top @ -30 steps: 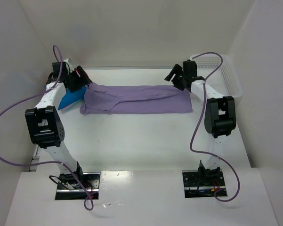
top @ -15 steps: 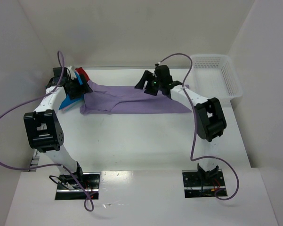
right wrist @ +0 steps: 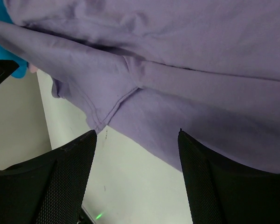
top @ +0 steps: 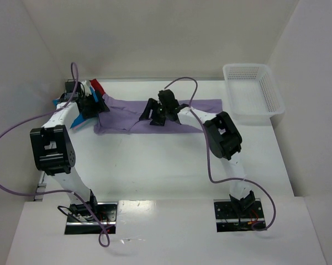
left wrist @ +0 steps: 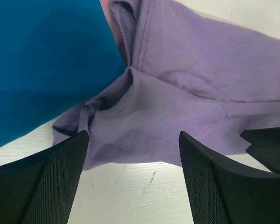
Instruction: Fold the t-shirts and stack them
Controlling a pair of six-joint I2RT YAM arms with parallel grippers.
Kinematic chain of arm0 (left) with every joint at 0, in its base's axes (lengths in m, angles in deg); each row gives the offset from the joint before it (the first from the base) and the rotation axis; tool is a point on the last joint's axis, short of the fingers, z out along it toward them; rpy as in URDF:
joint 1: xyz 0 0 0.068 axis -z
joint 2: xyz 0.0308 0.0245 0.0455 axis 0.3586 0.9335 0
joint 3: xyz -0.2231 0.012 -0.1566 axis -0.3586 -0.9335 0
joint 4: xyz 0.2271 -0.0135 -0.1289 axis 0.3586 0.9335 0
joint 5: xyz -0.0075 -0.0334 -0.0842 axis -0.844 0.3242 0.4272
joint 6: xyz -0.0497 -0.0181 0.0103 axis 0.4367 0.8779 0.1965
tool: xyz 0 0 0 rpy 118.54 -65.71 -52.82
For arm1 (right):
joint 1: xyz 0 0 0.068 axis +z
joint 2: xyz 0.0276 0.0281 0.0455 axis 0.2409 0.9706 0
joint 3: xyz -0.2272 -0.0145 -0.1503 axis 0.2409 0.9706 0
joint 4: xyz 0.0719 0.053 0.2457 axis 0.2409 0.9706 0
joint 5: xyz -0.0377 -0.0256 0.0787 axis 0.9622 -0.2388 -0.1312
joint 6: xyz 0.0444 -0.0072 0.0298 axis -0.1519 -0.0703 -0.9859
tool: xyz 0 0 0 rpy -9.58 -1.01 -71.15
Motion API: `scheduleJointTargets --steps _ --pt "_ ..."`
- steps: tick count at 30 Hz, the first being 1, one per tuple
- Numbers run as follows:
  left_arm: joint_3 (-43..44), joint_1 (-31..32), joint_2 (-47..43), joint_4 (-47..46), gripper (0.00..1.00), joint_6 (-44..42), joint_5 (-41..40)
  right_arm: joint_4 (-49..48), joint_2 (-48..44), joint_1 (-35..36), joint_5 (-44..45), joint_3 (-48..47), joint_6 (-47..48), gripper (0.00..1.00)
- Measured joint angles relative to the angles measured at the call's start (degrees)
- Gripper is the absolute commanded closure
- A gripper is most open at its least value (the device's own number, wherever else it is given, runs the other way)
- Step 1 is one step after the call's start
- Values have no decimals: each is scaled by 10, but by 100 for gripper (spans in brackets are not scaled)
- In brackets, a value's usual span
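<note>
Lavender t-shirt [top: 204,105], half-folded on the far side of the table [top: 154,165], is judged soft, light and limp: pinch a hemmed edge; left gripper [left wrist: 133,140] and right gripper [right wrist: 137,135] hover above it, jaws apart and empty.

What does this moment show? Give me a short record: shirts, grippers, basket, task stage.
lavender t-shirt: wrinkled long strip across the far part of the table
blue t-shirt: folded, at the strip's left end
red t-shirt: only a corner shows, far left
left gripper: open, over the strip's left end, holding nothing
right gripper: open, over the strip's near edge, holding nothing
basket: white mesh, far right, apart from the shirts
task stage: lavender t-shirt not yet a square, not stacked
</note>
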Motion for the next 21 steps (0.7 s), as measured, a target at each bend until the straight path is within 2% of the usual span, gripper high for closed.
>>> scheduleJointTargets --steps 11,21 --pt "-2 0 13 -17 15 -9 4 3 73 43 9 -125 -31 25" --pt "-2 -5 13 -21 15 -9 9 37 75 72 50 -147 -45 25"
